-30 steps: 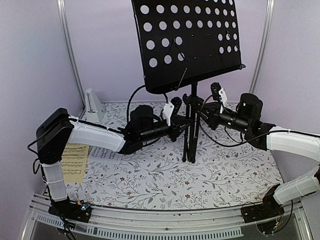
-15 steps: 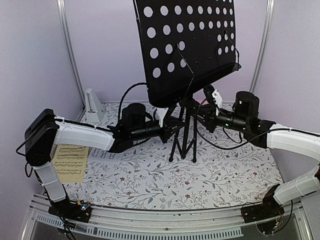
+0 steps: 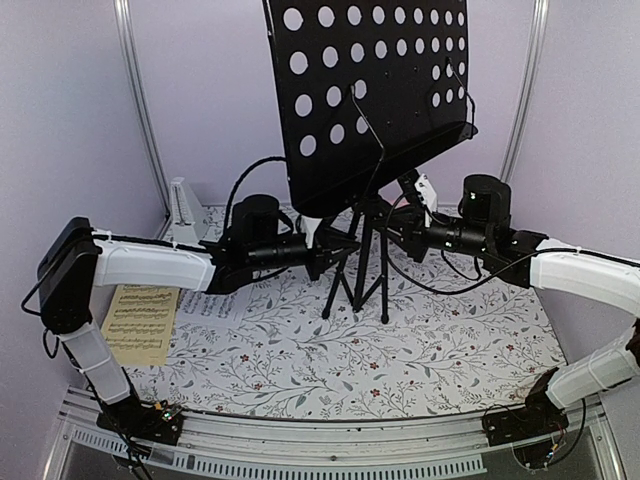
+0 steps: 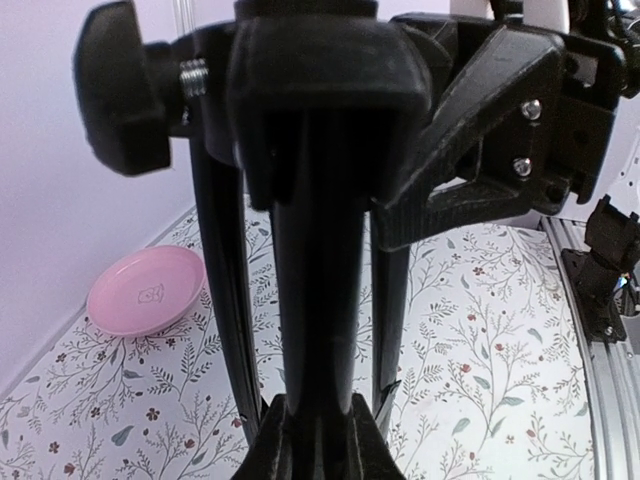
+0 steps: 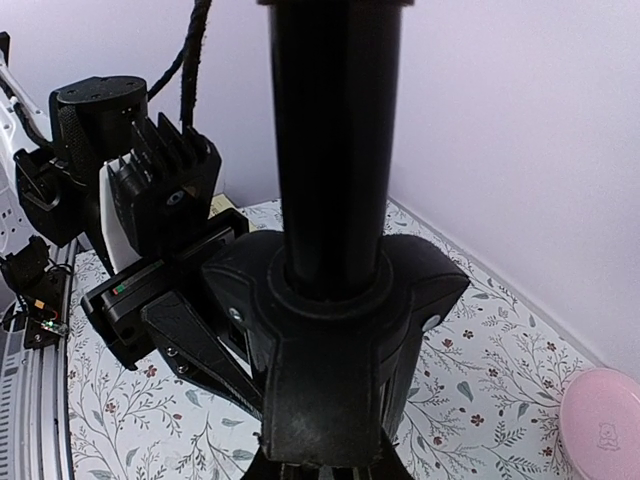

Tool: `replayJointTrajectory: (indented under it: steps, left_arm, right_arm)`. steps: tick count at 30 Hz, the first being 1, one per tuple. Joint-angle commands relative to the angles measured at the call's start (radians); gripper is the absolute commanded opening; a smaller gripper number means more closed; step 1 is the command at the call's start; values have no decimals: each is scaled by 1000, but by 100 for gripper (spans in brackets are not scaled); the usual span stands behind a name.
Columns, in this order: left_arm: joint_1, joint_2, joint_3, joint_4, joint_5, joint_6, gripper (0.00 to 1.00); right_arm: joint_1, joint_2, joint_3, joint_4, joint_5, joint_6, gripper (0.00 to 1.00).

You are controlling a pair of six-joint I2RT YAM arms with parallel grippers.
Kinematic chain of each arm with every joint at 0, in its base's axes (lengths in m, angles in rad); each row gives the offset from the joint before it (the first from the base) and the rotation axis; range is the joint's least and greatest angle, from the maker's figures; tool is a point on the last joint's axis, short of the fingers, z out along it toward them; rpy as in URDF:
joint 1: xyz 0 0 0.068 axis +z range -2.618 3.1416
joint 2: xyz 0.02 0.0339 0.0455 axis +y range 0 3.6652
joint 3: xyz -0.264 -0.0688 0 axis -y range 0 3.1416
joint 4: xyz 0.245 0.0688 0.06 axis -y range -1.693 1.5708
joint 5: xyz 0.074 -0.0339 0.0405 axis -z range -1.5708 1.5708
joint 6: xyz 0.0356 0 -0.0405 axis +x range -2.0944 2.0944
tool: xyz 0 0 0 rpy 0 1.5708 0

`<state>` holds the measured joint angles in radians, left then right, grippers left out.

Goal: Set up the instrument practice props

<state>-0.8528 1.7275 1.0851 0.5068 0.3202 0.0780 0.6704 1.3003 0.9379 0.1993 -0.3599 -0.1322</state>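
Since both arms meet at the same thin part, one relation matters most: the black perforated-metal music stand with tripod legs [image 3: 370,90] has its pole upright between the two grippers. The left gripper [image 3: 325,245] reaches it from the left and the right gripper [image 3: 400,232] from the right. They are at nearly the same height, the right one at the hub where the legs spread, the left one just below it. Each one looks closed around the pole. In both wrist views the black pole and its plastic hub fill the picture, so the grip is very near the hub. Neither arm is nearer than the other. The long axis of the stand is vertical, but the wide desk on top is tilted. I therefore judge the load to be top-heavy, and the next move should hold the pole straight.

The feet are at the middle of the table, on or just over the flower-patterned cloth [image 3: 300,360]; I cannot tell if they carry weight. The yellowish sheet-music page [image 3: 140,322] lies flat near the left edge. The white sheet-music page [image 3: 205,303] is just beside it, partly under the left arm. The small pale-grey pyramid metronome [image 3: 185,212] stands at the far left by the lilac wall [image 3: 200,100]. A pink round plate [image 4: 148,290] lies on the cloth near the wall, well apart from the stand.
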Motion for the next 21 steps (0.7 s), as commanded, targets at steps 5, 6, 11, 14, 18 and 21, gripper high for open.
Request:
replayJointTrajectory:
  steps: [5,6,11,14,18,21]
  left_arm:
    - [139,3,-5,-22,-40,-46,0]
    - [141,4,-7,-21,-38,-43,0]
    - [143,0,-3,-29,-25,-28,0]
    - [143,-2,0,-37,-14,-21,0]
    - [143,-4,8,-57,-1,-7,0]
    - [143,-7,17,-73,-4,6,0]
  right_arm:
    - [-29,-14,59,118,-44,44,6]
    - [-25,-13,57,119,-49,46,7]
    - [-20,-18,36,129,-89,54,34]
    - [-18,-31,16,138,-117,55,56]
    - [-19,-58,-25,138,-125,57,73]
    - [-19,-72,-76,139,-115,60,79]
